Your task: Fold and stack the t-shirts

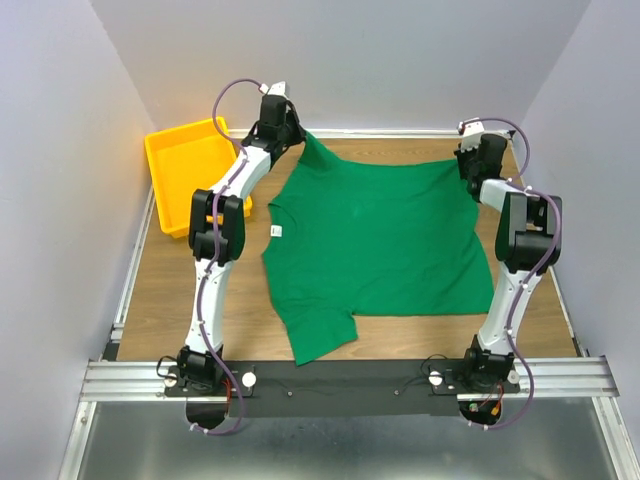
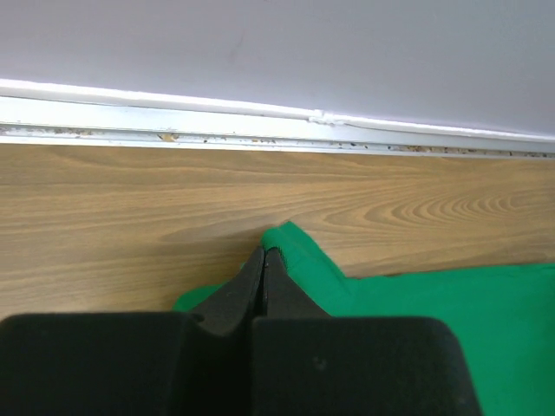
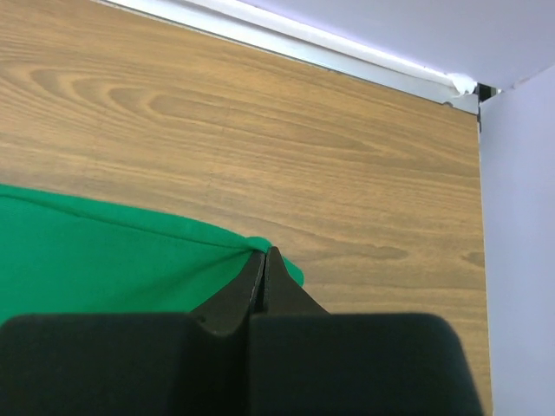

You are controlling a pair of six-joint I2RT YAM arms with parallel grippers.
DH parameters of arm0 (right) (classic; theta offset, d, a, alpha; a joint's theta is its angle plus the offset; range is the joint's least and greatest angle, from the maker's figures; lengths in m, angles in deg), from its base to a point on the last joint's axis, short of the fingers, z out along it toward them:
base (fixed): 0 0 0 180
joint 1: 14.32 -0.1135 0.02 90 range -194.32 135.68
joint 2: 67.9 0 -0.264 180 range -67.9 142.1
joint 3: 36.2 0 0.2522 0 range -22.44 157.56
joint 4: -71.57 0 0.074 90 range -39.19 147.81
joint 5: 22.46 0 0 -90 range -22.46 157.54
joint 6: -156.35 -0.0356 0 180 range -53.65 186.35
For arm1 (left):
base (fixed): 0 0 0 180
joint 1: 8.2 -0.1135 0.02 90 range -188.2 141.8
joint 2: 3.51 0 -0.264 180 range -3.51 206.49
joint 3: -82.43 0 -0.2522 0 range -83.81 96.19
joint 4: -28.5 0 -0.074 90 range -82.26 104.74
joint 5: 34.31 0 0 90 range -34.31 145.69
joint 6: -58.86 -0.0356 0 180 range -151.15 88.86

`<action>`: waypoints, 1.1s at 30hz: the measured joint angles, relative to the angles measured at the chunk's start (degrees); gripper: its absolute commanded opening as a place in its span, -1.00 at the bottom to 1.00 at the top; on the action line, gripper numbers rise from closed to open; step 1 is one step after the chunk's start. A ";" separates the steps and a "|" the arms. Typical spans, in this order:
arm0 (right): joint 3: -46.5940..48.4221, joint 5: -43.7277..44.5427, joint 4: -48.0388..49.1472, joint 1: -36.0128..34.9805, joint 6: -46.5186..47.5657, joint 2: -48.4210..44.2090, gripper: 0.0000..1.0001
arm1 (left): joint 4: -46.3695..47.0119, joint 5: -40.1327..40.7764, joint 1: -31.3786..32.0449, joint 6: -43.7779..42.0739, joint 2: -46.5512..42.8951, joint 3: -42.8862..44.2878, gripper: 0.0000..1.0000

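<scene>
A dark green t-shirt (image 1: 385, 240) lies spread over the wooden table, its white neck tag (image 1: 277, 231) facing left and one sleeve (image 1: 322, 338) reaching the near edge. My left gripper (image 1: 297, 134) is shut on the shirt's far left corner. In the left wrist view the tips (image 2: 264, 252) pinch a green fold (image 2: 303, 260). My right gripper (image 1: 468, 166) is shut on the far right corner. In the right wrist view the tips (image 3: 267, 252) clamp the cloth edge (image 3: 104, 251), with a small green flap beyond them.
A yellow tray (image 1: 163, 160) stands at the far left of the table, beside the left arm. White walls close the table on three sides, with a metal rail (image 2: 173, 130) along the back. The arms' bases sit on the rail (image 1: 340, 378) at the near edge.
</scene>
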 measured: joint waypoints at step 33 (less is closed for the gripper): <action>32.00 -3.93 -34.69 1.11 -7.41 13.94 0.86 | 1.46 1.60 -0.35 -5.92 -0.83 1.75 -1.00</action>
